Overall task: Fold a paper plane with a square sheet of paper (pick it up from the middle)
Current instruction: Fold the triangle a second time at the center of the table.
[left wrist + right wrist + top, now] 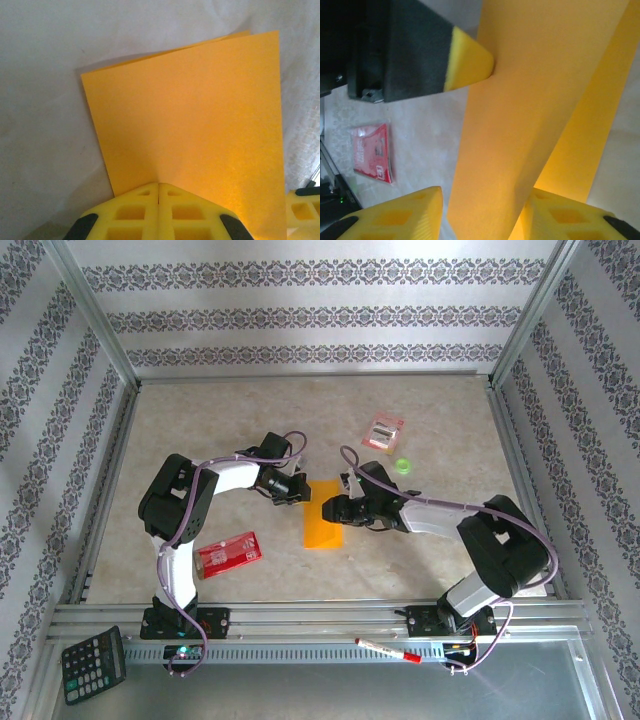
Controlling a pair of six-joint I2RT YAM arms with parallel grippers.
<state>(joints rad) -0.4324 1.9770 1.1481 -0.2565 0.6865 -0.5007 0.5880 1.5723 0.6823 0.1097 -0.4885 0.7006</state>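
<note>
Paper sheet [190, 115], left gripper [159, 186] clamped, right gripper [485, 200] straddling

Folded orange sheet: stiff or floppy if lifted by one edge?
Probably floppy: the folded orange sheet is thin, its layers gaping slightly at the far edge. Likely very light, so it may slide when nudged. Pinched in the left claw, it could crease easily.

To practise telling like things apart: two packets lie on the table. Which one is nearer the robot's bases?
The red packet, lying at the front left. The pink-and-white packet is smaller and lies much farther back, on the right.
</note>
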